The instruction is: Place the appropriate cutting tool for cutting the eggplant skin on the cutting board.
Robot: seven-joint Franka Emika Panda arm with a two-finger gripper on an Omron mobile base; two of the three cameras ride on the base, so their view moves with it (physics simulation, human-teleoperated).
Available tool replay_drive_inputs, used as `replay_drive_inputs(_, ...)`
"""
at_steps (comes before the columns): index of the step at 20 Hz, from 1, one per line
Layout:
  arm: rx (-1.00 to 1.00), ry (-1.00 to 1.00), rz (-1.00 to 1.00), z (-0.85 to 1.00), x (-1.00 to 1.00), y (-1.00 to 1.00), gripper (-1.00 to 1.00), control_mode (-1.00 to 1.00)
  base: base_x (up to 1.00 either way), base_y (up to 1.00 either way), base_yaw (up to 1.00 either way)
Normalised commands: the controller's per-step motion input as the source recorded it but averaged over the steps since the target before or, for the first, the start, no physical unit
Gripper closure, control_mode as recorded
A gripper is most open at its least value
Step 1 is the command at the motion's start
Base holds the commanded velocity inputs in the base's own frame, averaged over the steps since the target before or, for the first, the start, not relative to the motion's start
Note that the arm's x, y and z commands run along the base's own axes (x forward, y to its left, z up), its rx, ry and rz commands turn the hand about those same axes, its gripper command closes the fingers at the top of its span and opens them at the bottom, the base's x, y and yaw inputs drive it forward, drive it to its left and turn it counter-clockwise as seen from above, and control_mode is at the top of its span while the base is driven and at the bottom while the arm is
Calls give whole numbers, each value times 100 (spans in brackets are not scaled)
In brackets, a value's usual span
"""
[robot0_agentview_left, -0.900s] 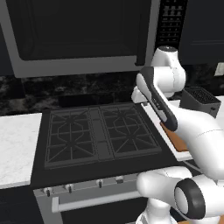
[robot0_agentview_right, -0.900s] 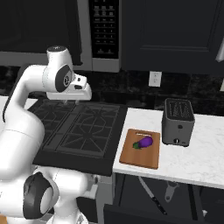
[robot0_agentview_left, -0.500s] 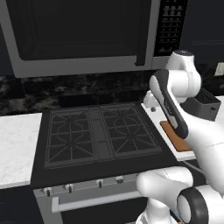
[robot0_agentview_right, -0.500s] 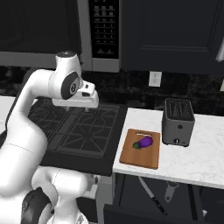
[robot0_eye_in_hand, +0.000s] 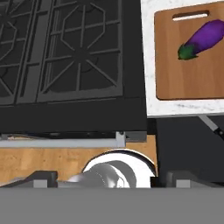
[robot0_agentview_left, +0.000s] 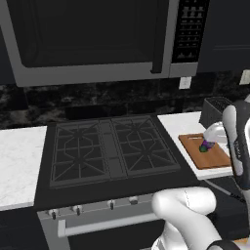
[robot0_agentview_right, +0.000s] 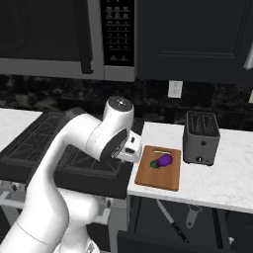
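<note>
The reddish-brown cutting board (robot0_agentview_right: pixel 159 170) lies on the white counter right of the stove, with the purple eggplant (robot0_agentview_right: pixel 162 161) on it near the slot handle. In the hand view the cutting board (robot0_eye_in_hand: pixel 183 74) and the eggplant (robot0_eye_in_hand: pixel 202 37) sit at the upper right. My gripper (robot0_eye_in_hand: pixel 111 178) hangs over the stove's front right corner, left of the board. It is open, its dark fingertips (robot0_eye_in_hand: pixel 41 177) far apart with nothing between them. Under the counter lie a dark-handled knife (robot0_agentview_right: pixel 170 223) and a grey utensil (robot0_agentview_right: pixel 192 213); I cannot tell which is the cutting tool.
A grey toaster (robot0_agentview_right: pixel 201 137) stands right behind the board. The black gas stove (robot0_agentview_left: pixel 110 149) fills the middle, with a microwave (robot0_agentview_left: pixel 88 41) above it. White counter (robot0_agentview_left: pixel 19 161) runs on to the stove's left. My arm (robot0_agentview_right: pixel 106 138) arches over the stove's right edge.
My arm has swung right from above the stove and dropped to its front right corner, beside the board. The board and eggplant have not moved.
</note>
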Motion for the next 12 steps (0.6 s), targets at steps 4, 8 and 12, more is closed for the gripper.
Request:
replay_drive_inputs(4, 10, 2, -15, -64, -21, -100, -100, -100, 0, 0, 0)
replay_drive_inputs(8, 7, 0, -7, -56, -17, -100, -100, -100, 0, 0, 0)
replay_drive_inputs(12, 0, 6, -1, -71, -5, -100, -100, -100, 0, 0, 0)
